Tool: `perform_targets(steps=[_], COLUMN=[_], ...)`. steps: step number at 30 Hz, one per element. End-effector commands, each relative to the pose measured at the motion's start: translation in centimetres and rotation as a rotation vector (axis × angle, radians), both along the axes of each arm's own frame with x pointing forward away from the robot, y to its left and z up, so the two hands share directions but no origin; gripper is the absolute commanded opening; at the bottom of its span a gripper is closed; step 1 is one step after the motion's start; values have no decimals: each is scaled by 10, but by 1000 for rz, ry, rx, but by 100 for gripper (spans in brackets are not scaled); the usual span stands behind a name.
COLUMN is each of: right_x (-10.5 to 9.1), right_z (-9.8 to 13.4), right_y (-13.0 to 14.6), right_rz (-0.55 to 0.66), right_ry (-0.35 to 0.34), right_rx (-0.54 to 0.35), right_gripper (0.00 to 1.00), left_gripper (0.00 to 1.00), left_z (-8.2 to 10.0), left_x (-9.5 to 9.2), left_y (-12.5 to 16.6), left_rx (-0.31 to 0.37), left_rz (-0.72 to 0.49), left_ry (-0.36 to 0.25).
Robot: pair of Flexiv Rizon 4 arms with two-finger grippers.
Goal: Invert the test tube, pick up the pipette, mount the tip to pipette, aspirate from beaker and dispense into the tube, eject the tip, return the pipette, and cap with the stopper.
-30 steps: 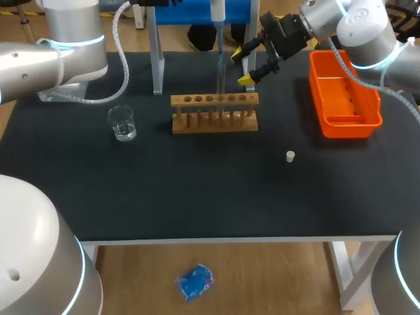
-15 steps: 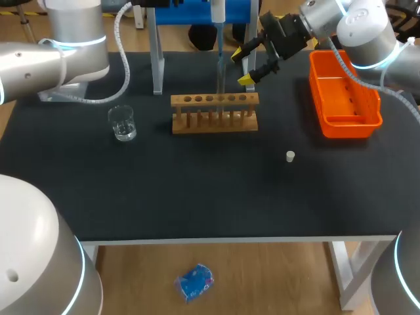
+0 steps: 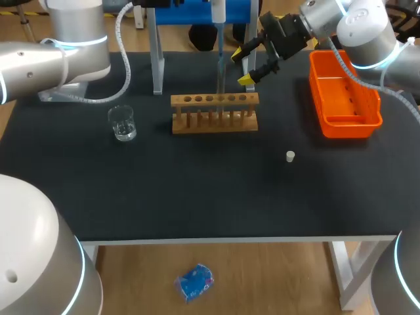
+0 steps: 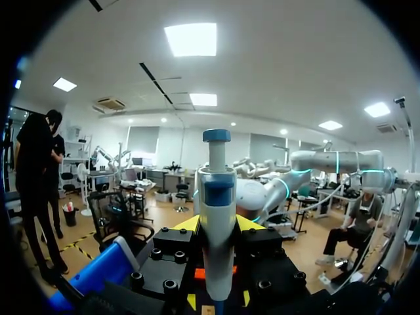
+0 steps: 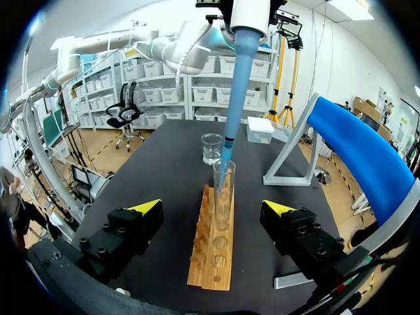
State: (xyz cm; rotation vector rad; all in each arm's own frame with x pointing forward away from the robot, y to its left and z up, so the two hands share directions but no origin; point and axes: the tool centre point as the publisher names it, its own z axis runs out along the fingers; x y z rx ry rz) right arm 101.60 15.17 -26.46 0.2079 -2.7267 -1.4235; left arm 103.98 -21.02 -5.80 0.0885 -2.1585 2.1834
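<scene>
Clear glass test tube (image 5: 224, 197), sitting in wooden rack (image 5: 210, 262): likely light, fragile, slick; grip mid-wall. Right gripper (image 5: 213, 207) gaping wide; left gripper (image 4: 218, 224) holding white-blue pipette (image 4: 217, 197).

Bright, even light from ceiling panels (image 4: 190, 39); shadows faint.

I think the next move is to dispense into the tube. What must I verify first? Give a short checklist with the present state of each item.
1. Pipette held between the fingers of the left gripper: ok.
2. Pipette tip at the mouth of the test tube: ok.
3. Test tube upright in the rack: ok.
4. Right gripper open, apart from the test tube: ok.
5. Liquid inside the pipette tip: cannot tell.
6. Stopper free on the table for capping: ok.
</scene>
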Motion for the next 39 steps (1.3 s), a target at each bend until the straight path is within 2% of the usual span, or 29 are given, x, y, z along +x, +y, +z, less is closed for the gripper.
perform_targets(steps=[1,23,39], right_x=[0,0,0], right_z=[0,0,0], right_y=[0,0,0], right_rz=[1,1,1], right_ry=[1,1,1], right_rx=[-2,-2,-2], right_gripper=[100,100,100], left_gripper=[0,0,0], left_z=[-2,-17,-25], left_x=[3,7,3], left_y=[0,-2,-4], left_rx=[-1,3,-2], left_rz=[-4,3,10], left_ry=[3,24,32])
